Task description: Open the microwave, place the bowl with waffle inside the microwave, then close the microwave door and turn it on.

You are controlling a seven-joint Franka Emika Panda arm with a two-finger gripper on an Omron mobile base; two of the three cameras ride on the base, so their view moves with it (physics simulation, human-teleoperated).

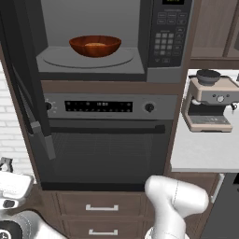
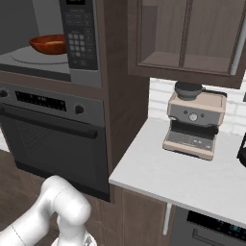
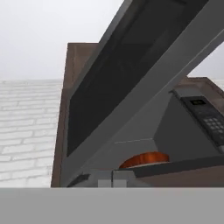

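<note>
**Bowl on the turntable, microwave door open**

Nearest the cameras, the robot's white arm (image 1: 175, 203) bends low in front of the wooden drawers (image 1: 101, 207) under the oven. The tool itself is seen at the left edge of the left base view; its jaws are fully closed, with nothing seen between them. The hand view looks up along the microwave door (image 3: 127, 83), whose dark glass panel and grey frame slant across that view.

Above the drawers sits the oven (image 1: 105, 140), with its long bar handle and two knobs. To the right, a pale counter (image 2: 182, 175) carries a beige coffee machine (image 2: 194, 125), standing near the white brick wall.

Above the oven is the microwave (image 1: 161, 70). Its door stands swung out to the left, edge-on in the left base view. Inside the grey cavity, the reddish-brown bowl (image 1: 95, 45) rests upright on the round glass turntable (image 1: 60, 59), roughly at its middle. The golden-tan waffle (image 1: 95, 45) lies in the bowl. The keypad (image 1: 169, 32) with its display is on the microwave's right side, just beside the cavity.
</note>
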